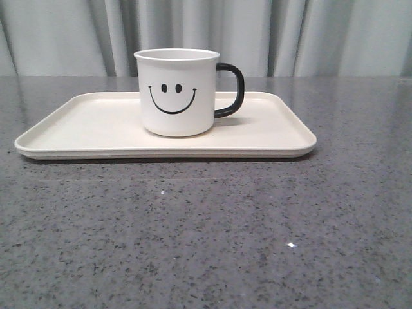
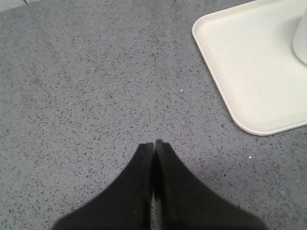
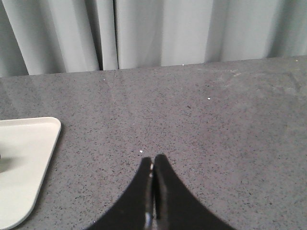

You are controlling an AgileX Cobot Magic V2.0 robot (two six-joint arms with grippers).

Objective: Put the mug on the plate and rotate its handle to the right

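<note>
White mug [image 1: 177,92] w/ smiley, upright on plate [image 1: 77,129], handle [image 1: 232,90] right; both pincers pressed together.

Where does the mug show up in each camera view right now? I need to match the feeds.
Front view: the mug stands upright near the middle of the plate, handle pointing right.
Left wrist view: only a sliver of the mug shows at the picture's edge.
Right wrist view: only a bit of the mug's handle shows at the left edge.
Shared landmark: the plate, whose rounded corner shows in both wrist views.
</note>
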